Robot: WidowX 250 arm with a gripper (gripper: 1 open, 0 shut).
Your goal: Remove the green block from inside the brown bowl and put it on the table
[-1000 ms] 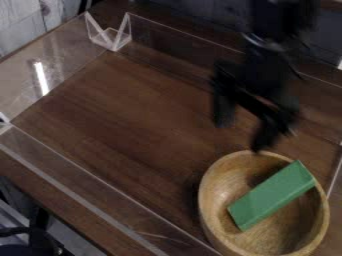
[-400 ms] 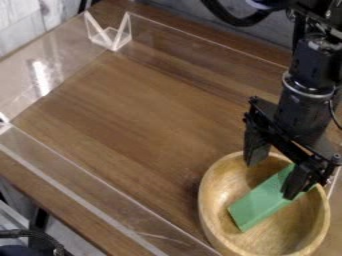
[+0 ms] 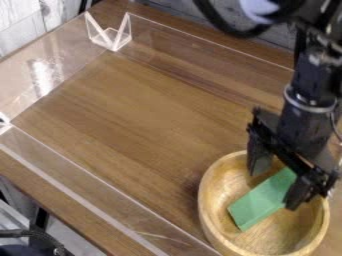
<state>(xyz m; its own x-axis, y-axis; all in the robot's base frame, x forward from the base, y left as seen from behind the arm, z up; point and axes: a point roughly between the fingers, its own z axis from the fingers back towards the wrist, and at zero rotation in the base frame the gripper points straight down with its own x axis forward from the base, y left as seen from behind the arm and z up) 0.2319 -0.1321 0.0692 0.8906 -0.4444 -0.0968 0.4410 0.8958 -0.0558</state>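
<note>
- Now the black end effector (image 3: 290,173) stands lower right in the frame, right over the wide, shallow, light tan wooden bowl (image 3: 222,206); earlier, before reaching about this same place, it hung higher and further left, above bare wood short of the rim.
- Since then it has come down, and its fingers now dip past the rim toward the bowl's inside.
- Its jaws are spread wide, one finger on each side of the upper end of the flat, matte green rectangular block (image 3: 265,199); nothing is pinched yet.
- The green block lies inside the bowl, slanted from lower left to upper right, in the same spot as before.
- My reading: the approach is nearly finished and closing on the block comes next; lifting it out and setting it down both remain to be done.
- The brown wood-grain worktop (image 3: 147,110) has open room in the centre and left of the frame for setting the block down.
- Count: one end effector, one bowl, one green block, one worktop; one small clear angled stand (image 3: 107,31) at upper left.
</note>
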